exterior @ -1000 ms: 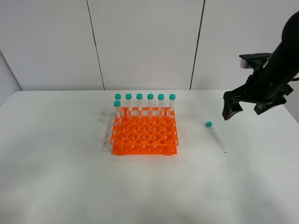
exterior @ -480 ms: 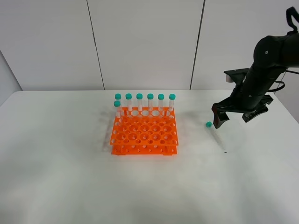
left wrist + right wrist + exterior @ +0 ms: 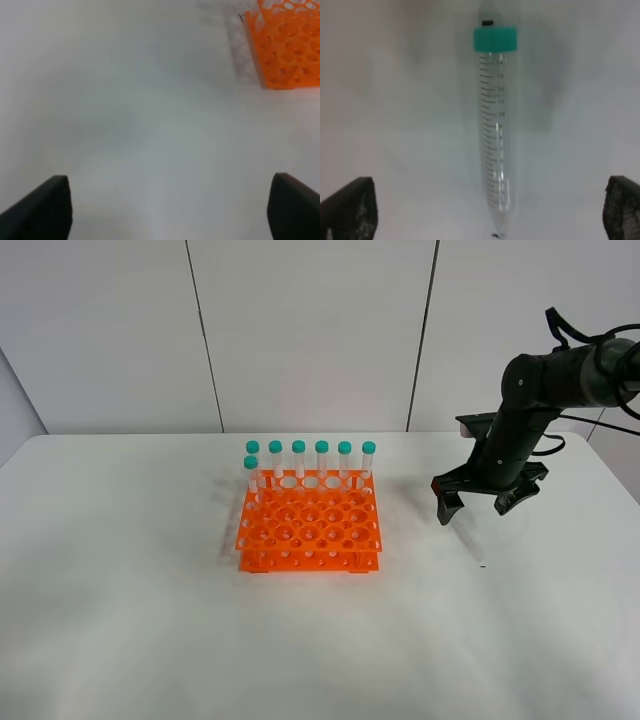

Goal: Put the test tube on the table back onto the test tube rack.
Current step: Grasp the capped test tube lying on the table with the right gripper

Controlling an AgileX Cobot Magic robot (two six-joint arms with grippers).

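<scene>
On table (image 3: 150, 640) right of test tube rack (image 3: 308, 530) | right jaws spread over lying test tube (image 3: 495, 135) | left jaws spread too | risk: round tube rolls away if pinch lands off-centre

The rack (image 3: 308, 530) is bright orange, patterned with a regular grid of round holes. The tube (image 3: 496, 140) is clear with fine black graduation lines and a teal cap (image 3: 495, 39); the racked tubes (image 3: 299, 462) match. The table (image 3: 120, 620) is plain white. The right gripper (image 3: 473, 508) is black.
</scene>
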